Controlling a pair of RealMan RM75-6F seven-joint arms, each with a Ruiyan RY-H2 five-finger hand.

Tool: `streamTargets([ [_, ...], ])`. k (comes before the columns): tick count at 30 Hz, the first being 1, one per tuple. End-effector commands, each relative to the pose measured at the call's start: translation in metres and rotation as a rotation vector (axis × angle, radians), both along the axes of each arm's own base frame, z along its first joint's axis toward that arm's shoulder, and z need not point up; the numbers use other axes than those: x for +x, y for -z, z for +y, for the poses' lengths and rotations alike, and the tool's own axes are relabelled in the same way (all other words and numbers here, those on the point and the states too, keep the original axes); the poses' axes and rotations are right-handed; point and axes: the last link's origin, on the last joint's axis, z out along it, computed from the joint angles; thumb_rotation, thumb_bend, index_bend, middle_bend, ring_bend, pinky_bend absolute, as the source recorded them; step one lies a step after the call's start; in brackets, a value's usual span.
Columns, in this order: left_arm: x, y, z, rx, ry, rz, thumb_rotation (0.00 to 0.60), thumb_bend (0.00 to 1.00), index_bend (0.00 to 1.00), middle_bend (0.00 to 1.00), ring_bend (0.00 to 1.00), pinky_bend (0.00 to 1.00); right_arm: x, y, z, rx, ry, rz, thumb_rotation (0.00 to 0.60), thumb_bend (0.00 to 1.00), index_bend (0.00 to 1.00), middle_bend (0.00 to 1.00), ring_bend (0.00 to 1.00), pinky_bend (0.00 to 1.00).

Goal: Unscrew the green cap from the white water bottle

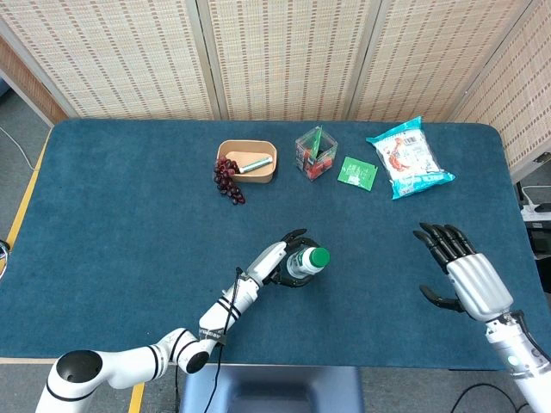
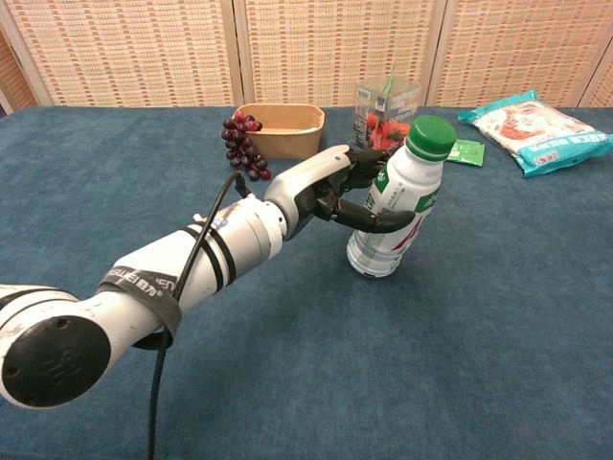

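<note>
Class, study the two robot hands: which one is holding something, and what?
The left hand grips the white water bottle, tilting it. The right hand is empty, fingers spread above the table.

green cap [image 2: 431, 135], white bottle [image 2: 388, 230], teal table [image 2: 498, 316]

On the table stand one white water bottle [image 1: 303, 262] with one green cap [image 1: 319, 256], one tan bowl [image 1: 248, 161], one bunch of grapes [image 1: 227, 178], one clear box [image 1: 316, 153], one small green sachet [image 1: 356, 173] and one snack bag [image 1: 408, 157] (two robot hands show too).
</note>
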Motion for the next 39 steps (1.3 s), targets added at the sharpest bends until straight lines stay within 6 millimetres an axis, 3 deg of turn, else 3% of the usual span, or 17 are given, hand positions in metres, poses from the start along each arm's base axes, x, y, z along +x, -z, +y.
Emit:
streamTargets([
  [1,0.003,0.002,0.001,0.012,-0.009,-0.002,0.6,0.31,0.34,0.37,0.0,0.0,0.004,0.002,-0.002,0.01,-0.008,0.002,0.6,0.22,0.0,0.0,0.0,0.0],
  [13,-0.008,-0.006,-0.005,0.025,-0.022,-0.046,0.6,0.36,0.44,0.48,0.02,0.0,0.026,0.013,-0.01,0.056,-0.059,0.027,0.6,0.22,0.0,0.0,0.0,0.0],
  [20,-0.031,-0.021,-0.009,0.047,-0.046,-0.063,0.6,0.54,0.55,0.58,0.08,0.0,0.041,0.025,-0.012,0.091,-0.084,0.037,0.6,0.22,0.0,0.0,0.0,0.0],
  [27,-0.055,-0.012,-0.02,0.03,-0.084,0.009,0.6,0.71,0.61,0.64,0.11,0.0,0.061,0.038,-0.01,0.125,-0.134,0.056,0.6,0.22,0.0,0.0,0.0,0.0],
  [35,-0.052,-0.013,-0.023,0.024,-0.097,0.001,0.6,0.79,0.66,0.7,0.14,0.0,0.091,0.051,-0.023,0.134,-0.199,0.137,0.6,0.22,0.0,0.0,0.0,0.0],
  [39,-0.049,-0.013,-0.022,0.031,-0.106,-0.005,0.6,0.78,0.67,0.72,0.16,0.0,0.107,0.058,-0.035,0.151,-0.224,0.196,0.6,0.22,0.1,0.0,0.0,0.0],
])
